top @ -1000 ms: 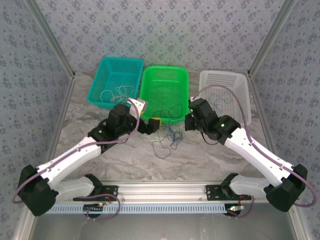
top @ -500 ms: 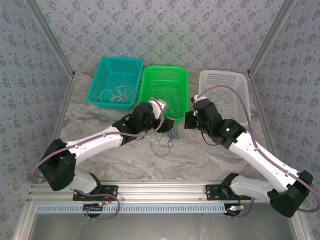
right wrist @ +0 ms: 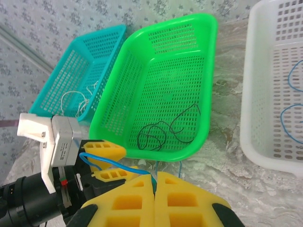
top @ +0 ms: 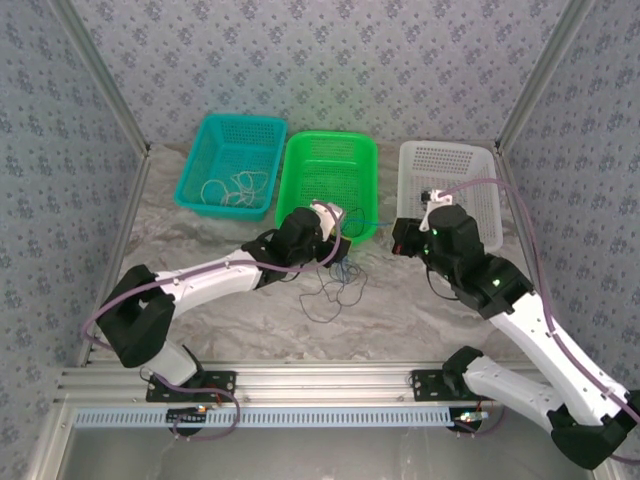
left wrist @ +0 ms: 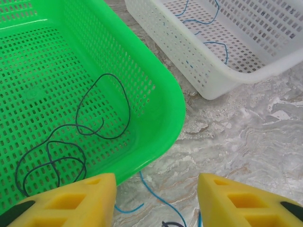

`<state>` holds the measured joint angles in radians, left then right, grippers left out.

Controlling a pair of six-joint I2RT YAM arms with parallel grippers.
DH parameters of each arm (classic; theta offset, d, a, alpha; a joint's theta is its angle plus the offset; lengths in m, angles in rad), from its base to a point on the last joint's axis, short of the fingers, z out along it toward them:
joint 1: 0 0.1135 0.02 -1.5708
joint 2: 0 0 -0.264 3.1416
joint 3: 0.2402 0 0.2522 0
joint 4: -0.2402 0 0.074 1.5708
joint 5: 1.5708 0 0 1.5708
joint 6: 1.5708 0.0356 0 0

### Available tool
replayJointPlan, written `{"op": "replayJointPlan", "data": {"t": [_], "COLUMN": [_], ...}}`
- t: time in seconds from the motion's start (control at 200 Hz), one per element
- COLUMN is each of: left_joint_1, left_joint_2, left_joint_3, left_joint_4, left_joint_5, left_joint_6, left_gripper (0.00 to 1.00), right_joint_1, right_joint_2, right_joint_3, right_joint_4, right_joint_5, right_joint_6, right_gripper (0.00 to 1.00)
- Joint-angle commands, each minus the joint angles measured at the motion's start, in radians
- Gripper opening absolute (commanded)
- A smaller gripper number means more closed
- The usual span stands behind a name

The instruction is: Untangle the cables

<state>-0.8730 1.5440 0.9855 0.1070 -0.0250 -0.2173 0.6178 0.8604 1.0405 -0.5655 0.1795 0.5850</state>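
Note:
A tangle of thin black and blue cables (top: 335,285) lies on the table in front of the green basket (top: 296,160). My right gripper (right wrist: 155,177) is shut on a blue cable (right wrist: 113,163) that runs taut leftward, over the upper finger of my left gripper (right wrist: 108,163). In the top view the right gripper (top: 397,240) hangs beside the white basket. My left gripper (left wrist: 156,189) is open and low over the table at the green basket's near right corner, with a blue cable (left wrist: 156,196) lying between its fingers. A black cable (left wrist: 75,137) lies loose inside the green basket.
The teal basket (top: 205,140) at the back left holds whitish cables (top: 232,187). The white basket (top: 445,148) at the back right holds a blue cable (left wrist: 208,28). All three baskets stand side by side along the far wall. Bare marbled table lies in front of them.
My left arm has reached right toward the green basket's corner and its jaws have narrowed. My right arm has drawn back to the right, pulling the blue cable taut.

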Motion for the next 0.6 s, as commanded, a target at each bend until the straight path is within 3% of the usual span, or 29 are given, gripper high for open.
{"op": "replayJointPlan", "data": {"t": [0.0, 0.11, 0.275, 0.4, 0.595], "left_joint_1": [-0.006, -0.006, -0.007, -0.022, -0.075], "left_joint_2": [-0.016, -0.012, -0.012, -0.008, 0.006], "left_joint_3": [0.002, -0.010, -0.031, -0.017, 0.001], "left_joint_4": [-0.010, -0.021, -0.036, -0.065, -0.095], "left_joint_5": [-0.028, -0.046, -0.078, -0.097, -0.161], "left_joint_6": [0.019, 0.022, 0.051, 0.119, 0.230], "left_gripper": [0.48, 0.42, 0.14, 0.00, 0.00], "right_joint_1": [-0.031, -0.069, -0.138, -0.182, -0.198], "right_joint_2": [-0.041, -0.080, -0.087, -0.031, 0.026], "right_joint_3": [0.032, 0.029, 0.060, 0.110, 0.192], "right_joint_4": [-0.030, -0.031, -0.124, -0.229, -0.330], "right_joint_5": [0.017, 0.040, -0.007, -0.094, -0.103], "right_joint_6": [0.022, 0.037, 0.014, -0.048, -0.105], "right_gripper": [0.00, 0.00, 0.00, 0.00, 0.00]}}
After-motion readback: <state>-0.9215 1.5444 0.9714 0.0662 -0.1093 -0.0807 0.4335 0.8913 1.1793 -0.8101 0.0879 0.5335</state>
